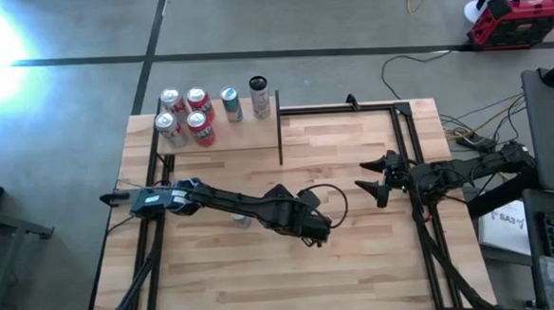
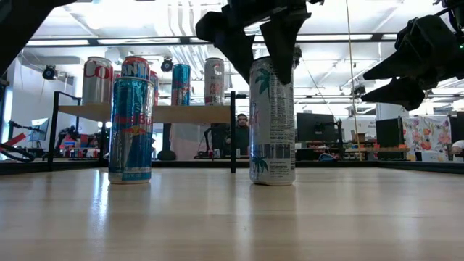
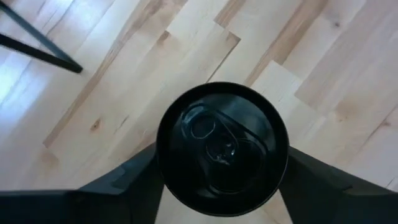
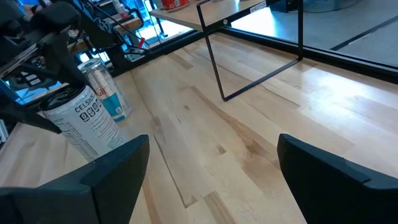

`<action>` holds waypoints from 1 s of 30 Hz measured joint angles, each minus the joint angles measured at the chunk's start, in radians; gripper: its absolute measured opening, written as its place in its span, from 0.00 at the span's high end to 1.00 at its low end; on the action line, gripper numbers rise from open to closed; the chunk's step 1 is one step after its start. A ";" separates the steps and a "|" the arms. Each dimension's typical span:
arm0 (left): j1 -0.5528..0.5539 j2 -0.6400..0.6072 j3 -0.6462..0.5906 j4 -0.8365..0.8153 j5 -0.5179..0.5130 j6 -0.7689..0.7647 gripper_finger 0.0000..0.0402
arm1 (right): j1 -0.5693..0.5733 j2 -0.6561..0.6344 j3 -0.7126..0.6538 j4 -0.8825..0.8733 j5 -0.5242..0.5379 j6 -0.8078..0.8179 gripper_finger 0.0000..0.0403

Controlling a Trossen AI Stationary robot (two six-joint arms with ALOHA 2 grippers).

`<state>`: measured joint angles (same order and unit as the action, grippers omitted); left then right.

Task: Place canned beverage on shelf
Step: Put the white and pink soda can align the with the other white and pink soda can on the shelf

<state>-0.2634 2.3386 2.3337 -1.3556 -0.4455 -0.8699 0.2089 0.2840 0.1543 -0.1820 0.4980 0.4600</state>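
A tall white can (image 2: 272, 123) with palm prints and a black top (image 3: 222, 146) stands upright on its base on the striped tabletop, near the middle. My left gripper (image 2: 261, 54) comes down on its top end and is shut on it. A blue can (image 2: 130, 130) stands on the table to its left, under my left arm (image 1: 242, 209). The shelf (image 1: 229, 138), a pale board on a thin black frame at the far left, carries several cans (image 1: 185, 117). My right gripper (image 1: 369, 183) waits open above the table's right part, holding nothing. My left gripper pinches the white can's upper wall (image 3: 166, 177), just under the rim, between its two fingers (image 3: 134, 180), one on each opposite side. The fingers come from above, slanting down. The can stands upright with its base on the table.
The shelf's black legs (image 4: 249, 56) and side rail (image 1: 280, 126) stand between the table's middle and the board. Black frame bars (image 1: 404, 139) run along the table's right side. Bare tabletop lies toward the near edge (image 1: 293, 287).
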 joint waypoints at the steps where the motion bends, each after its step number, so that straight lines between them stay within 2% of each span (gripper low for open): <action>1: 0.000 0.000 0.000 -0.001 0.000 -0.017 0.40 | 0.000 0.000 0.000 0.000 0.000 0.000 0.17; 7: 0.000 0.000 0.000 -0.018 -0.010 -0.137 0.42 | 0.000 0.000 0.000 0.000 0.000 0.000 0.17; 18: 0.005 0.000 0.000 -0.138 -0.039 -0.495 0.39 | 0.000 0.000 0.000 0.000 0.000 0.000 0.17; 23: 0.006 0.002 0.009 -0.218 -0.018 -0.593 0.38 | 0.000 0.000 0.000 0.000 0.000 0.000 0.17; 30: 0.022 0.002 0.010 -0.222 0.010 -0.699 0.38 | 0.000 0.000 0.000 0.000 0.000 0.000 0.17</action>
<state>-0.2418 2.3403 2.3440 -1.5776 -0.4359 -1.5689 0.2089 0.2840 0.1543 -0.1818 0.4980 0.4602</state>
